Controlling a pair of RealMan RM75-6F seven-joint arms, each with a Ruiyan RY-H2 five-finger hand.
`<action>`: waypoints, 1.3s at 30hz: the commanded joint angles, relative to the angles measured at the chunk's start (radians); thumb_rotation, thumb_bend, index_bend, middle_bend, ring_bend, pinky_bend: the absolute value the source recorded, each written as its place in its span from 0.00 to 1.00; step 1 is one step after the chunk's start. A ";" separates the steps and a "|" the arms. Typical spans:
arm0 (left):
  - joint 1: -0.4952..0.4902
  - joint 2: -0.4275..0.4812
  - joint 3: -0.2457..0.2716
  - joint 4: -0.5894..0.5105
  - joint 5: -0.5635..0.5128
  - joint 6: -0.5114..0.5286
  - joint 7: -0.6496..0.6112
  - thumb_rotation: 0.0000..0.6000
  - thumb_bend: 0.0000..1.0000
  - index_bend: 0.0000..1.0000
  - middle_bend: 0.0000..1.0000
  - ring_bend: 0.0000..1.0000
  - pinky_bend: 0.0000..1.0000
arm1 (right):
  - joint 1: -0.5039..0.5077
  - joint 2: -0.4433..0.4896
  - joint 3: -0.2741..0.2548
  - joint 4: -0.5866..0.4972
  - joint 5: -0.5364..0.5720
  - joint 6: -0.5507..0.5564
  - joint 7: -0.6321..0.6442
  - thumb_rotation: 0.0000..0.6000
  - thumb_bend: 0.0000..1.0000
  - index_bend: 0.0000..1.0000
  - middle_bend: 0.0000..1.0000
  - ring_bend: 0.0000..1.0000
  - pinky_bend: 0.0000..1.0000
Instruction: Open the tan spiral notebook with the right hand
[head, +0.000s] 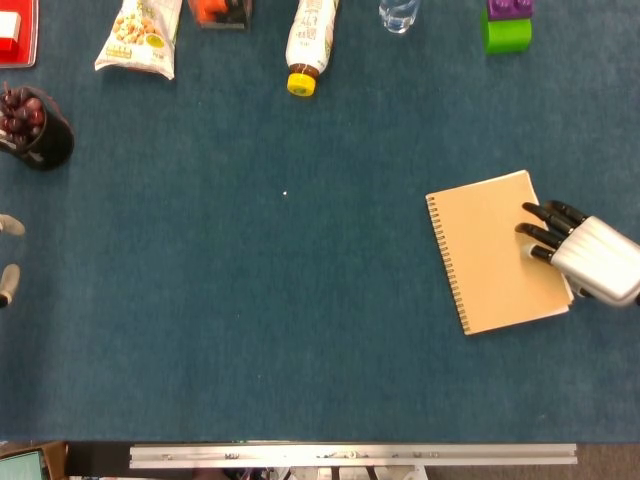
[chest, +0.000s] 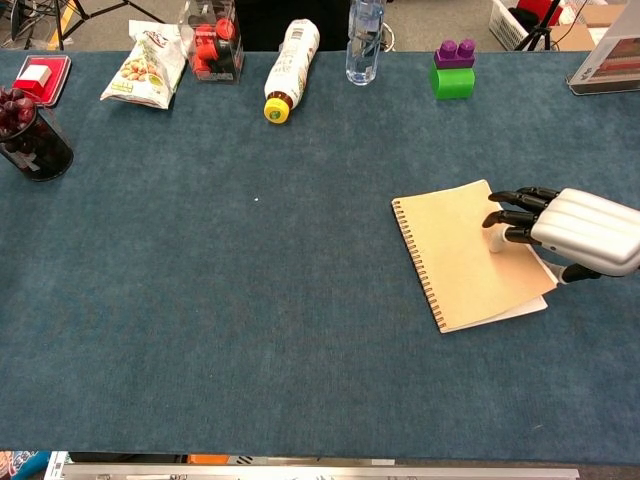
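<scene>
The tan spiral notebook (head: 495, 250) (chest: 465, 255) lies on the blue table at the right, its wire spine on the left side. My right hand (head: 590, 258) (chest: 580, 230) is at its right edge, dark fingers on top of the cover and the thumb lower down by the edge. The cover's right side is raised slightly, and in the chest view white pages (chest: 530, 308) peek out under its lower right corner. Of my left hand (head: 8, 283) only fingertips show, at the far left edge of the head view, holding nothing.
Along the back stand a snack bag (chest: 145, 65), a clear box with red items (chest: 210, 45), a lying bottle with a yellow cap (chest: 290, 55), a water bottle (chest: 365, 40) and a green and purple block (chest: 453, 70). A dark cup of grapes (chest: 30, 135) is at the left.
</scene>
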 joint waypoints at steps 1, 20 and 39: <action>0.000 0.000 0.000 0.000 0.000 0.000 0.000 1.00 0.32 0.37 0.11 0.16 0.26 | 0.000 0.005 -0.002 -0.006 -0.004 0.009 0.001 1.00 0.48 0.45 0.24 0.07 0.17; 0.000 0.001 -0.002 -0.002 0.000 0.003 0.000 1.00 0.32 0.37 0.11 0.16 0.26 | -0.021 0.190 -0.024 -0.206 0.007 -0.012 -0.123 1.00 0.48 0.50 0.27 0.09 0.17; 0.001 0.001 0.000 -0.004 0.003 0.003 0.004 1.00 0.32 0.37 0.11 0.16 0.26 | -0.011 0.414 -0.008 -0.526 -0.049 -0.007 -0.292 1.00 0.48 0.54 0.30 0.12 0.17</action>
